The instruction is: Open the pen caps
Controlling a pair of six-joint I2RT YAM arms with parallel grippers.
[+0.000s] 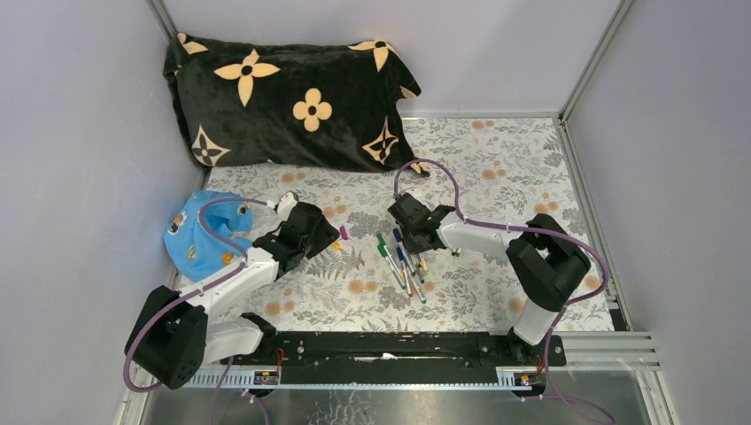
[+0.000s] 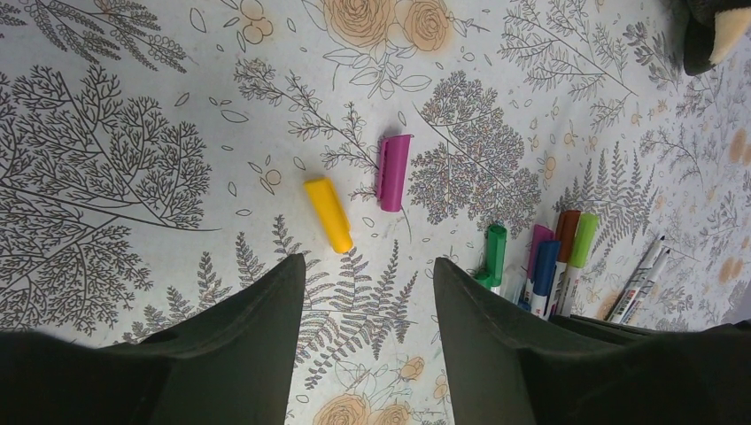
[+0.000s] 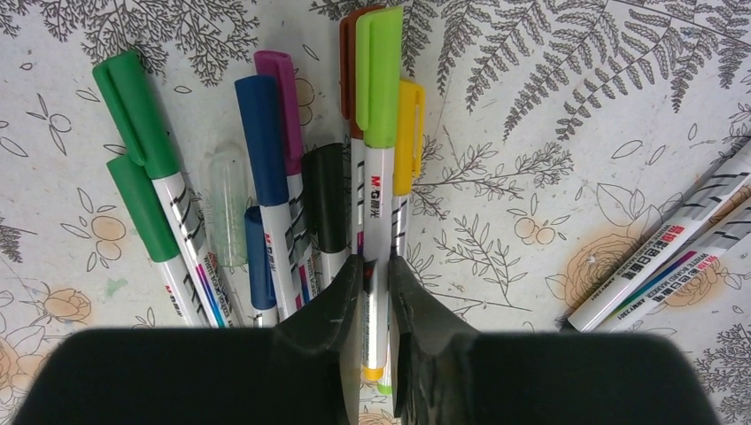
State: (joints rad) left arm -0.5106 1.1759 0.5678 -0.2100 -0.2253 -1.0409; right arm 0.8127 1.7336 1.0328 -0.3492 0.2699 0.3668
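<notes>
A yellow cap (image 2: 329, 214) and a purple cap (image 2: 393, 172) are lying loose on the desk (image 2: 115, 115) ahead of the spread, empty left hand (image 2: 367, 264). The right hand (image 3: 376, 264) is pinching the lime-capped pen (image 3: 379, 177) among the pens (image 3: 266, 150), most seemingly still capped, so much work is remaining.

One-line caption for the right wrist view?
Right hand grips the light-green-capped pen amid other capped pens on a floral cloth.
</notes>
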